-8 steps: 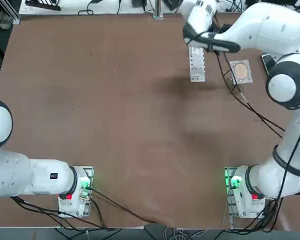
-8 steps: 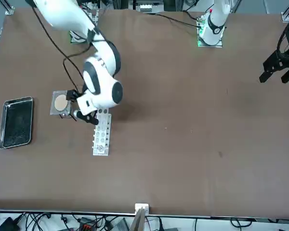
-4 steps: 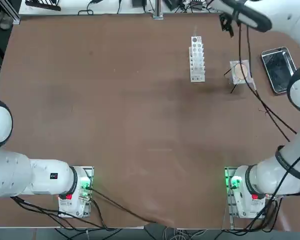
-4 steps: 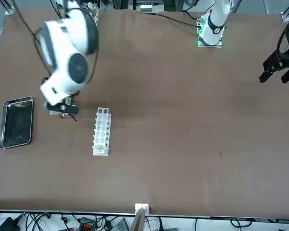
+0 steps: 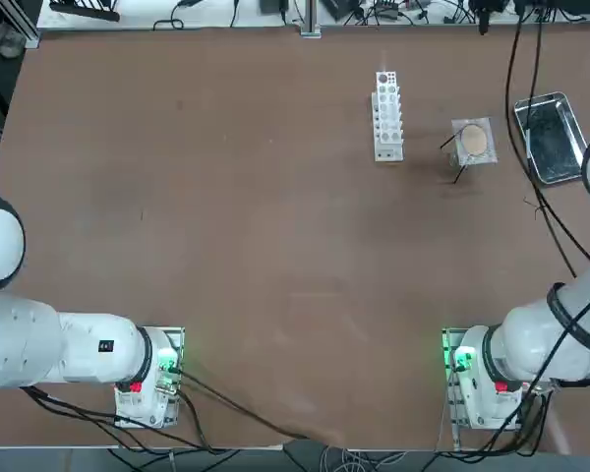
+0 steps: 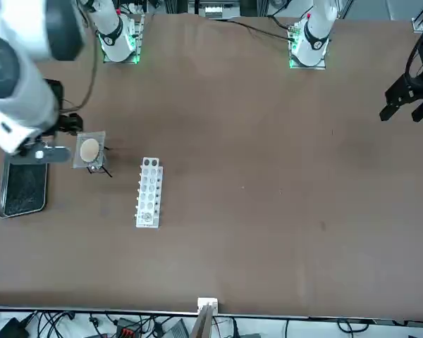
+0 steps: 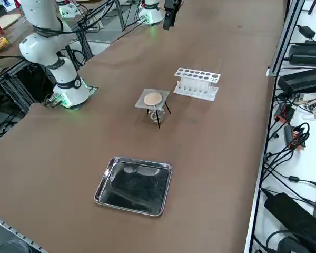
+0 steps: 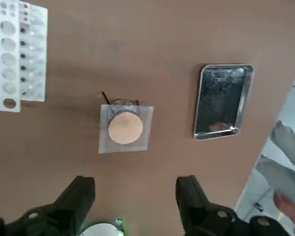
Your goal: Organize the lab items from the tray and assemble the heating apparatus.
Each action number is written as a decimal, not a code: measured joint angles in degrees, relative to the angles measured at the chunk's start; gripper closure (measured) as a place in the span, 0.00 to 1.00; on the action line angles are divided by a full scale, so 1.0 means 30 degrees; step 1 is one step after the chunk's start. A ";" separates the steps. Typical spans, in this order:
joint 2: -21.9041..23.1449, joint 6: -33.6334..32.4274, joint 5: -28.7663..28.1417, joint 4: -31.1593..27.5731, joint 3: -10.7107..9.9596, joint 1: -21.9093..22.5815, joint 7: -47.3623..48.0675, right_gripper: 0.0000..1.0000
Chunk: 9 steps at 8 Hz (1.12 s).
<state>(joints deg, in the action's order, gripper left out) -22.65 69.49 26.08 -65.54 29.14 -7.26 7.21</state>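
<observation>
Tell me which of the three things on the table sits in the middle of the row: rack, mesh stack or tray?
The grey mesh on its black ring stand. The white test-tube rack lies to one side, the empty metal tray to the other. The right gripper, open, is high above.

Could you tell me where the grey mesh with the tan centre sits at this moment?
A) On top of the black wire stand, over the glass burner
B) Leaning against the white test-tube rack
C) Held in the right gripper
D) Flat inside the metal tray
A: the mesh rests level on the stand with the burner beneath it, apart from the empty tray; the right gripper is open, high above the table.
</observation>
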 joint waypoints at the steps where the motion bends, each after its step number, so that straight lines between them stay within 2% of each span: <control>1: -0.0047 0.0261 -0.0812 0.0169 -0.0001 -0.0568 -0.0406 0.00; 4: -0.0062 0.1605 -0.3727 0.0349 -0.0066 -0.1998 -0.0456 0.00; 5: 0.0021 0.2294 -0.4760 0.0473 -0.0497 -0.2235 -0.0457 0.00; 6: 0.0230 0.2905 -0.6308 0.0503 -0.1598 -0.2208 -0.0458 0.00; 7: 0.0575 0.3542 -0.7887 0.0288 -0.2994 -0.2077 -0.0508 0.00; 9: 0.1858 0.4999 -0.9559 -0.1478 -0.6172 -0.0727 -0.0647 0.00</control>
<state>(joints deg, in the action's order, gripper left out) -17.07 84.49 -2.59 -69.97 10.63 -9.44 5.27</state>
